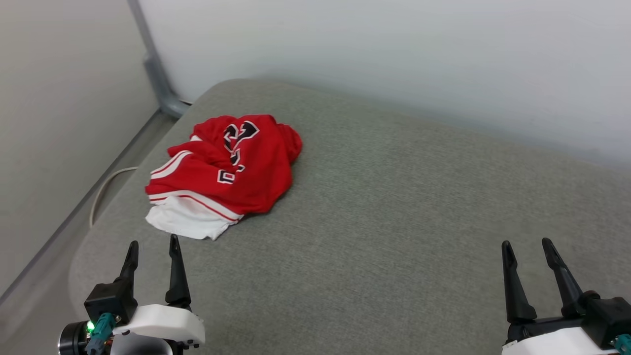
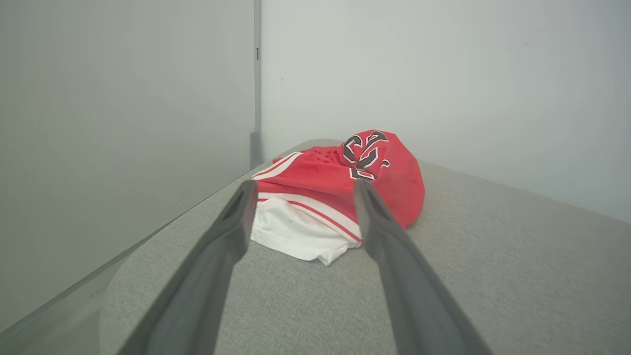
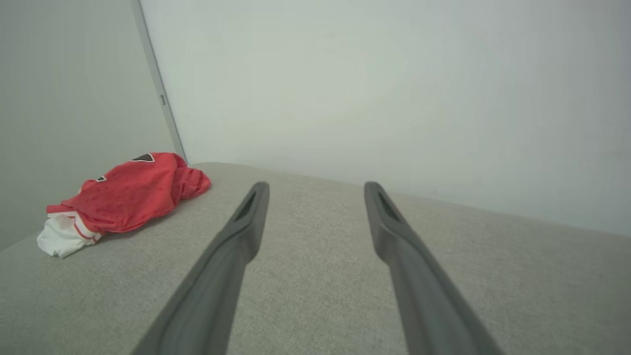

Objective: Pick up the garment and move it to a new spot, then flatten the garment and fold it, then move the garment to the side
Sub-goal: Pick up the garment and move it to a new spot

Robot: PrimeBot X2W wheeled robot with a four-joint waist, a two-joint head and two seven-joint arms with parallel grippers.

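The garment (image 1: 227,170) lies crumpled in a heap on the far left part of the grey cushion (image 1: 394,207). It is red with a white sleeve, striped trim and black white-edged lettering on top. My left gripper (image 1: 153,244) stands open at the lower left, just short of the white sleeve, with nothing between its fingers. In the left wrist view the garment (image 2: 340,192) sits straight ahead beyond the left gripper (image 2: 301,186). My right gripper (image 1: 527,244) is open at the lower right, far from the heap. In the right wrist view the garment (image 3: 123,197) lies off to the left of the open right gripper (image 3: 315,186).
The cushion's rounded left edge (image 1: 84,251) drops off close beside my left gripper. A pale cable (image 1: 101,190) and a grey rail (image 1: 157,74) run along the wall on the left. A plain wall (image 1: 394,59) stands behind the cushion.
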